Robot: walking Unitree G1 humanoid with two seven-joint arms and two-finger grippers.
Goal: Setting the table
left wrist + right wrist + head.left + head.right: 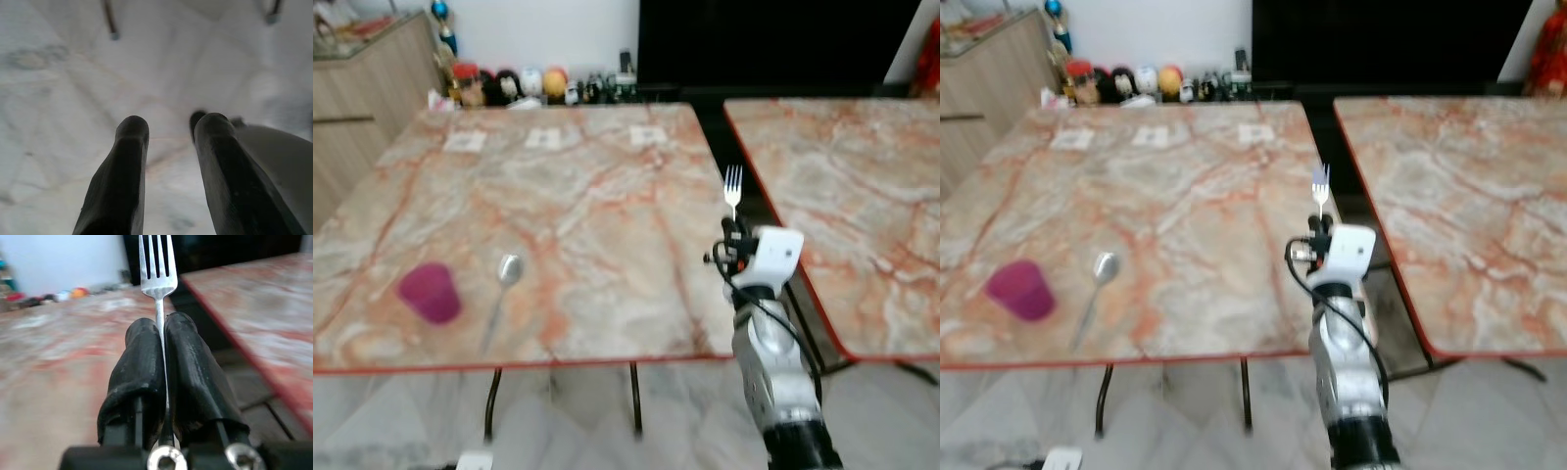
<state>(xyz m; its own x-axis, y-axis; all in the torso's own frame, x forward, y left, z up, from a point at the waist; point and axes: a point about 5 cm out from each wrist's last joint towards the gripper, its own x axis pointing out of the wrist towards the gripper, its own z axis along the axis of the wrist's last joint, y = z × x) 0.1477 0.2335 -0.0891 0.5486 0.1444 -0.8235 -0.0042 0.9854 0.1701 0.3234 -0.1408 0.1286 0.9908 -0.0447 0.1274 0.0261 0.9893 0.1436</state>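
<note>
R gripper (734,227) is pressed together on a fork (733,190): the handle is pinched betw. both black fingers (142,367), tines up and projecting past the fingertips. The gripper is held at the right edge of the near marble table (607,186), above the gap betw. the two tables. L gripper (168,134) is seen hanging over pale floor tiles (58,98), fingers spread w. a clear gap betw. them, nothing held.

Largest items noted first. Near marble table: orange-veined top, red edging, dark metal legs visible under the front edge. A second marble table (862,196) of the same pattern is set to the right, apart from the first by a narrow dark gap. A wooden cabinet (362,88) is seen at far left. A row of small figurines and bottles (524,86) is lined up against the white wall behind the near table; detail too blurred to tell more. Three white cards (543,139) are laid along the far part of the near table.

Smaller items: a magenta cup (430,292) is placed upright near the front left of the near table. A spoon (505,279) is laid just right of the cup, not touching it, bowl pointing away from the robot.
</note>
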